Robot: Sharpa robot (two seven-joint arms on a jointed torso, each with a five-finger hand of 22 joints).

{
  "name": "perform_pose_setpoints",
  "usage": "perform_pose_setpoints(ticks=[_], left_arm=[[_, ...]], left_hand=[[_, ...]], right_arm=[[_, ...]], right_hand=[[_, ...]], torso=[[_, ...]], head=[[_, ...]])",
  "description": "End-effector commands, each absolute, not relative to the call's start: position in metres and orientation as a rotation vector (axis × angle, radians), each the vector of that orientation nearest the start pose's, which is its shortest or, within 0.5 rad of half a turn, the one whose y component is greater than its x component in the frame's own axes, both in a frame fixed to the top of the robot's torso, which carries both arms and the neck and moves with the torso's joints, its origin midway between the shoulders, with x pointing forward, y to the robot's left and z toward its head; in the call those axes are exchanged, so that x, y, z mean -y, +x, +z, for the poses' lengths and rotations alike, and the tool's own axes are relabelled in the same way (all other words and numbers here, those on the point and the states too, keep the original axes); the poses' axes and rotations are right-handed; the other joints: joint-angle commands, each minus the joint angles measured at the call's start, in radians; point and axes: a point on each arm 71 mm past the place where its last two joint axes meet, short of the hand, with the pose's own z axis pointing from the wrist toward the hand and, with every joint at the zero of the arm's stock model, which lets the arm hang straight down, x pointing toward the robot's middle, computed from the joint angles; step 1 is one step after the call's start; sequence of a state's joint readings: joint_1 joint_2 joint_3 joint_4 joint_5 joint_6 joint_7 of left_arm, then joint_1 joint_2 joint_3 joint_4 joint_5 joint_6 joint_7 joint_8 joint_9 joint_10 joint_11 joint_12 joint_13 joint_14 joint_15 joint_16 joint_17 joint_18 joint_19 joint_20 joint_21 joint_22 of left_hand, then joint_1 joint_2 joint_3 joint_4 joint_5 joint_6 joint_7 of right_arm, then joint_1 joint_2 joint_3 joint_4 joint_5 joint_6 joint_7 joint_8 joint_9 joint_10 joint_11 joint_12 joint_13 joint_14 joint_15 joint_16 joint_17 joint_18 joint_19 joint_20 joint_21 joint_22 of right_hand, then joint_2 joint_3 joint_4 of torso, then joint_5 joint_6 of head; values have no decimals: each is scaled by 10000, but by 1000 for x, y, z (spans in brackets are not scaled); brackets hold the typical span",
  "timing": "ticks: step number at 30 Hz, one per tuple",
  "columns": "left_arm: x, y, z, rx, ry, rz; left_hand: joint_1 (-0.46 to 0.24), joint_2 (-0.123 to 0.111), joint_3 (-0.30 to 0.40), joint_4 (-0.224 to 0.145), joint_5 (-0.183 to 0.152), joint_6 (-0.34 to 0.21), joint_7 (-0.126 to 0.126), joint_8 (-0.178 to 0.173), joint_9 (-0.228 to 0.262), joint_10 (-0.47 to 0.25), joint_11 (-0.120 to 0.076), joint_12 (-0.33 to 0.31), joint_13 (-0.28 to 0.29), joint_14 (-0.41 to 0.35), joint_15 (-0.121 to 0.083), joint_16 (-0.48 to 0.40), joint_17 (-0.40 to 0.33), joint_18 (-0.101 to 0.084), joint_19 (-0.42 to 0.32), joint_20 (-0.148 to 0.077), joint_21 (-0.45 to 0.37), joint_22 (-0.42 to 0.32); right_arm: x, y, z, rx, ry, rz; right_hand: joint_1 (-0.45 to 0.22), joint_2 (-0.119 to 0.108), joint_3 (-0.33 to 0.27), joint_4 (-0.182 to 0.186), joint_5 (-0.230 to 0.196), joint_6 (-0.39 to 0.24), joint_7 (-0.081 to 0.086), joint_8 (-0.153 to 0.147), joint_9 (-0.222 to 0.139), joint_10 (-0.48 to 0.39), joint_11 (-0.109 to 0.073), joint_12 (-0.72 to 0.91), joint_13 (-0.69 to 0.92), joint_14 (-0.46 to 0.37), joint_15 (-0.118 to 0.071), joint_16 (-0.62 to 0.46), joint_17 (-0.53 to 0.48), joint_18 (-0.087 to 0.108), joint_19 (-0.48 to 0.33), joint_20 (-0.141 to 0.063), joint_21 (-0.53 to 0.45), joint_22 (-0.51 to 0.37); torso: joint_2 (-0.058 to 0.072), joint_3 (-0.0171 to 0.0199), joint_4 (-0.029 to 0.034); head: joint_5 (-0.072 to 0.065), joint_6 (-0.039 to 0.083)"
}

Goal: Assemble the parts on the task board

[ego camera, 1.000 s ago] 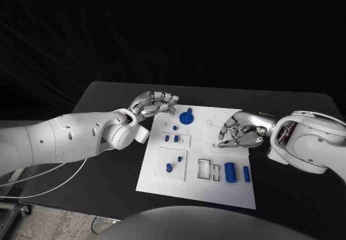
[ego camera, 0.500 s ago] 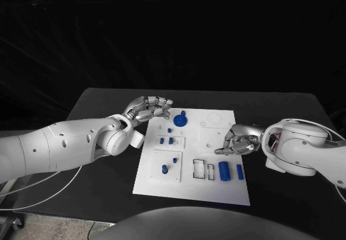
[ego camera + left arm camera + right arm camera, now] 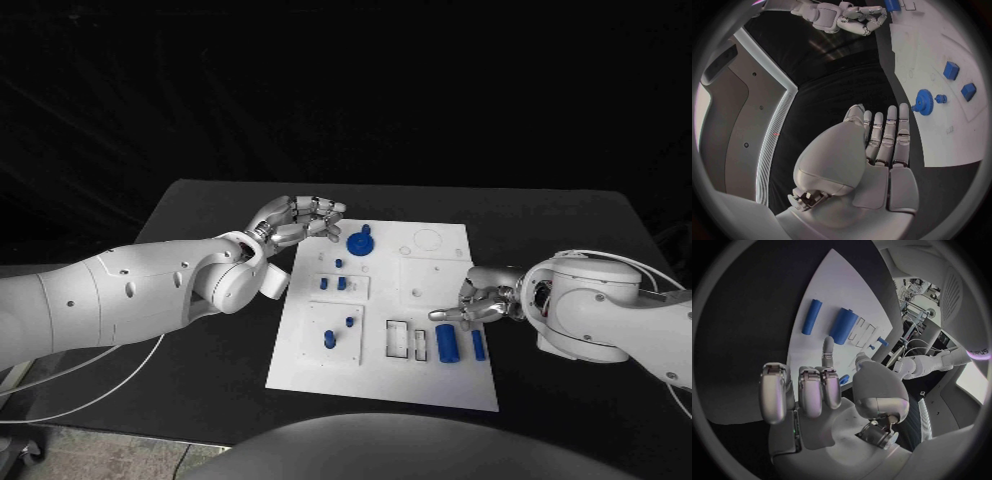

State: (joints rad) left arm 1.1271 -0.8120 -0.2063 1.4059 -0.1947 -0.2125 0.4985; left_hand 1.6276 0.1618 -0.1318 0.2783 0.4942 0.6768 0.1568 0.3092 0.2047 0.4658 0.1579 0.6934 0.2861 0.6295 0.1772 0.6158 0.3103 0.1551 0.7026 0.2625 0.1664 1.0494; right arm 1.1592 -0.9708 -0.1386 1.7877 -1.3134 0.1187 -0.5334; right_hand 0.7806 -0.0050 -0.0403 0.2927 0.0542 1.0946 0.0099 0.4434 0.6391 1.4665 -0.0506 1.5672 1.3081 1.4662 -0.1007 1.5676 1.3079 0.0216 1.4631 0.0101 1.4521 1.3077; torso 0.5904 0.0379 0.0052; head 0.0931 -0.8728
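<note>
Nothing is held. The right hand, fingers curled closed, hovers at the board's right edge, just above 2 cylinders at center-right. The left hand, spread, waits at upper left by the gear. A cylinder pickup seems next, needing a descent and a closing grip.

Left hand raised, fingers apart; right hand also raised, fingers curled closed (both holding nothing).

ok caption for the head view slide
Both empty hands, left hand and right hand, hover at the task board edges.
</note>
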Motion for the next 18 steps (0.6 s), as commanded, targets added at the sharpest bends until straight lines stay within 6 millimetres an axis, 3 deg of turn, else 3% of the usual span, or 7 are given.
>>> perform_pose_setpoints(ticks=[1, 10, 14, 18], left_arm=[[-220, 463, -269, -16395, -9154, -15028], [-220, 462, -271, -16472, -9205, -15008], [-221, 462, -271, -16500, -9217, -15001], [-220, 462, -271, -16536, -9222, -15022]], left_hand=[[135, 3, 45, 4, 68, 6, 57, 24, -8, -12, 75, -67, -9, 44, -10, 65, -16, 14, 21, -33, -27, 8], [146, 4, 59, 0, 83, 2, 60, 22, -13, -14, 80, -72, -16, 39, -10, 64, -19, 11, 18, -36, -27, 17], [160, 2, 77, -6, 104, -3, 64, 21, -18, -18, 86, -78, -27, 32, -10, 63, -23, 7, 13, -40, -27, 29], [161, 2, 78, -7, 105, -3, 64, 21, -18, -18, 87, -79, -28, 32, -10, 63, -23, 7, 13, -40, -26, 29]], right_arm=[[210, 397, -252, -23412, -1354, 2667], [211, 386, -247, -22940, -1452, 2428], [210, 380, -243, -22555, -1716, 2413], [208, 375, -243, -22123, -1989, 2429]], right_hand=[[-212, 44, -174, 5, -9, 86, -1, -121, -58, 1043, -26, 36, 2627, 1046, -80, 32, 2629, 39, 695, -70, 49, 2299], [194, 121, -419, -29, 173, -141, 150, -771, -408, 1043, 81, 36, 2627, 1046, 2, 32, 2629, 35, 688, -6, 94, 2301], [595, 142, -490, -50, 592, -375, 267, -1124, -567, 1043, 180, 36, 2627, 1046, 85, 32, 2629, 48, 659, 67, 46, 2282], [1015, 127, -513, -95, 1003, -481, 318, -1275, -602, 1043, 217, 36, 2627, 1017, 127, -44, 2518, 72, 616, 112, -45, 2251]], torso=[[-33, -2, 7], [-43, -13, 7], [-62, -15, 3], [-79, -24, 12]], head=[[0, 2], [32, 2], [-23, 2], [-49, 2]])
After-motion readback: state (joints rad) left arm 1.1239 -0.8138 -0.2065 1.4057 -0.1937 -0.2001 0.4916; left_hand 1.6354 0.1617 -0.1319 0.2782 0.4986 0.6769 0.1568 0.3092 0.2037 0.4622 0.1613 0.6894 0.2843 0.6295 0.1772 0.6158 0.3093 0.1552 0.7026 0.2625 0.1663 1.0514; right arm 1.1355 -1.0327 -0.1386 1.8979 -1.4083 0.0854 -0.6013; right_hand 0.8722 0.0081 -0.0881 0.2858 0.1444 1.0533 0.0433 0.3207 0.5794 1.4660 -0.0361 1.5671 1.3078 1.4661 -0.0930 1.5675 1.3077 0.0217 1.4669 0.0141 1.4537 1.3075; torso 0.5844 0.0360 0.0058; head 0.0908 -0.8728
